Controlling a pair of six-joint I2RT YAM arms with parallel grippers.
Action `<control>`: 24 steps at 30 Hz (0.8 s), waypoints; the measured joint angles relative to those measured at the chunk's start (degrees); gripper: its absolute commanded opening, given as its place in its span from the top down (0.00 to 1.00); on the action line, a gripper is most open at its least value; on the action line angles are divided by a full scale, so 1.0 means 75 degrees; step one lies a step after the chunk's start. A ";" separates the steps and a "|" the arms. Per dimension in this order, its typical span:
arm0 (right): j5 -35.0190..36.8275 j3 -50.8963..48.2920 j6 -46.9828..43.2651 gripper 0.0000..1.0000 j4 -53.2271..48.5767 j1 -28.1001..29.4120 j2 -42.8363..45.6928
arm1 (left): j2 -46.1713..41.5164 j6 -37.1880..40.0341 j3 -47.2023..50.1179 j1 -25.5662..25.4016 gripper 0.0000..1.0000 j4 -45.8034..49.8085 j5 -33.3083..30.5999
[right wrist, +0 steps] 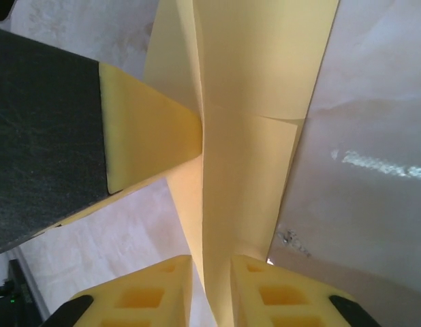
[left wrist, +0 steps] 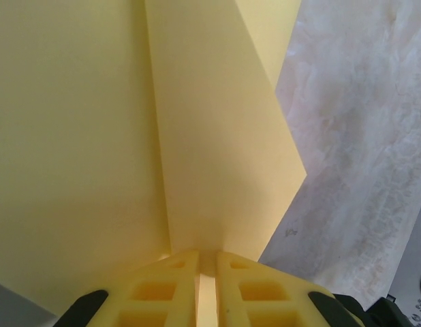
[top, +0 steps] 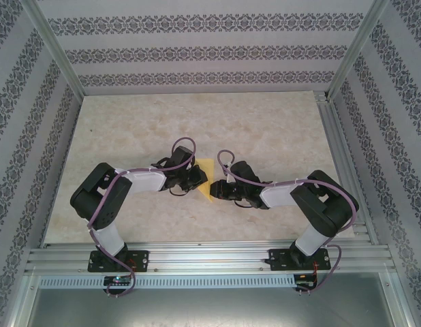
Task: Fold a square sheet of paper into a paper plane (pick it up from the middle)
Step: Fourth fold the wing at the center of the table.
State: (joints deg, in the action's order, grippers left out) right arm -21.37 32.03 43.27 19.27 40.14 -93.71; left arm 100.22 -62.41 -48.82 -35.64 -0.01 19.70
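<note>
Marbled tabletop (top: 265, 122) lies under the yellow sheet of paper (top: 208, 178), which lies partly folded between the arms. Left gripper (left wrist: 207, 255) pinches its crease, while the right gripper (right wrist: 211, 260) is slightly parted around it. I think it should close squarely on the fold.

COUNT | yellow paper sheet (top: 206, 178): 1, over the desk's middle | desk (top: 265, 129): 1 | arms: 2, left arm (top: 122, 191) and right arm (top: 302, 197), at the desk's near edge | pincers: 2, left pincer (top: 198, 178) and right pincer (top: 215, 189), over the desk's middle
</note>
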 measured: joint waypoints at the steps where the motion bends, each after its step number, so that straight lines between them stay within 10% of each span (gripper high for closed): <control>1: 0.0108 0.0044 -0.0122 0.75 -0.0149 0.0055 0.0055 | 0.0003 0.0000 0.0000 0.0000 0.84 -0.0012 0.0017; 24: 0.2113 0.1399 -0.1588 0.79 -0.2707 0.1090 -0.0245 | 0.0085 -0.0006 -0.0061 0.0000 0.84 -0.0119 0.0134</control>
State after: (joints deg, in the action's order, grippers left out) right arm -5.52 42.52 31.35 -1.04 48.31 -95.55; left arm 100.86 -62.46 -49.28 -35.64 -0.91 20.71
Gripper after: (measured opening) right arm 0.237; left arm 0.164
